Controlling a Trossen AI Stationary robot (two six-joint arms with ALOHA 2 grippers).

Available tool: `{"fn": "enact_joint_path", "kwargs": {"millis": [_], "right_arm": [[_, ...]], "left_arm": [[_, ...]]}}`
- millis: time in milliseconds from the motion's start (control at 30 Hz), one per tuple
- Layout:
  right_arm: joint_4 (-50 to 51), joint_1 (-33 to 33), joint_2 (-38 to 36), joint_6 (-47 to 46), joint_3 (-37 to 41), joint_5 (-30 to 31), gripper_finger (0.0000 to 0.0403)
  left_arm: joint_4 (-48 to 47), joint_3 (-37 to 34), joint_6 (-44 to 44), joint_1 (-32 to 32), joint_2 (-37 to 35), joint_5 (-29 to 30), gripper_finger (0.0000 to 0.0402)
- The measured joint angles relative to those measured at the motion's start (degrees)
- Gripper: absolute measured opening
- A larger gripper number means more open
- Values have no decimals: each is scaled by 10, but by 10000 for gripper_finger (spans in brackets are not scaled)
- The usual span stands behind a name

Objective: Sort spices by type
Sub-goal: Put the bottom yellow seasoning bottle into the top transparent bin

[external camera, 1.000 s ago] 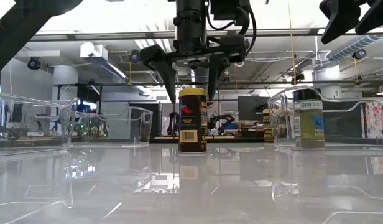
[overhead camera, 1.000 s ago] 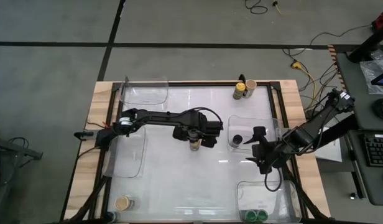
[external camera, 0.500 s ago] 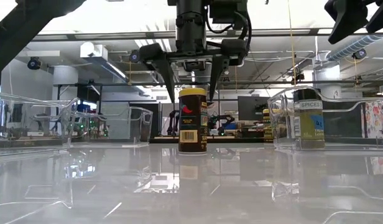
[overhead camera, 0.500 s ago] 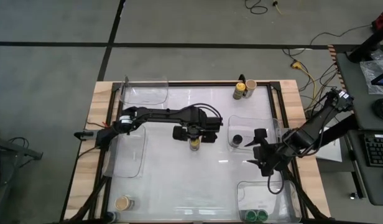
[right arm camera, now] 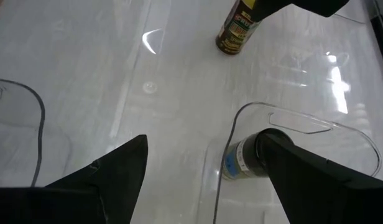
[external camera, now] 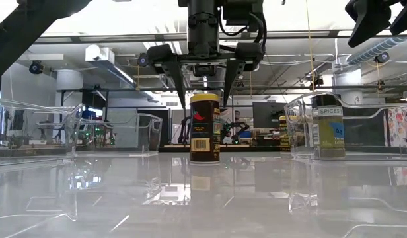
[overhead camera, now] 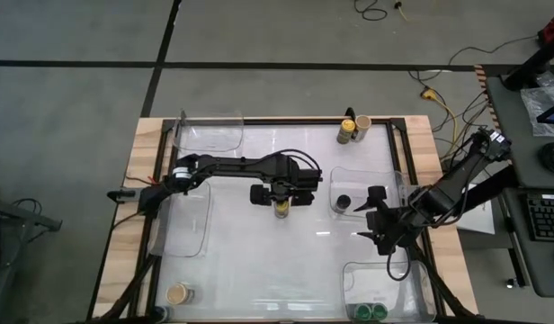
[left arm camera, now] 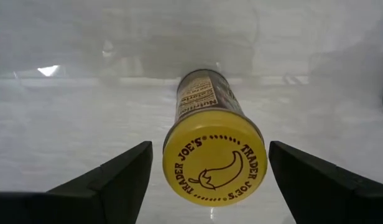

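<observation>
Hovering directly over the yellow-lidded cylindrical spice jar, the left pincer was spread wide, its two dark fingers flanking the lid with a gap on each side and touching nothing. That jar stood upright near the middle of the glossy white surface, outside every tray. The right pincer hung released near the right side, above the clear plastic rectangular tray that held a black-lidded jar with a blue label. Two more jars, yellow-lidded and tan-lidded, stood together at the far edge. A tan-lidded jar sat at the near left corner, and two green-lidded jars at the near right.
</observation>
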State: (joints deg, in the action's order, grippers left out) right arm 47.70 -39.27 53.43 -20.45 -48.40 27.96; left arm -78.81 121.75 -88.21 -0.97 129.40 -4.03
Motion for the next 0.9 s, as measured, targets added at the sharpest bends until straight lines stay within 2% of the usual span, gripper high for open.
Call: {"fn": "enact_joint_path", "kwargs": {"millis": [333, 533, 667, 833, 900], "right_arm": [[0, 0, 0, -2, 1, 0, 285], [0, 0, 0, -2, 3, 0, 278], [0, -4, 0, -11, 3, 0, 275], [-34, -6, 0, -22, 14, 1, 275], [-41, -6, 0, -32, 17, 1, 278]], "left_arm": [[2, 0, 2, 0, 0, 1, 211], [-1, 4, 80, 0, 0, 10, 219], [-24, 17, 161, 0, 1, 43, 221], [-121, 52, 337, 2, 1, 157, 208], [-105, 53, 428, 3, -9, 173, 208]]}}
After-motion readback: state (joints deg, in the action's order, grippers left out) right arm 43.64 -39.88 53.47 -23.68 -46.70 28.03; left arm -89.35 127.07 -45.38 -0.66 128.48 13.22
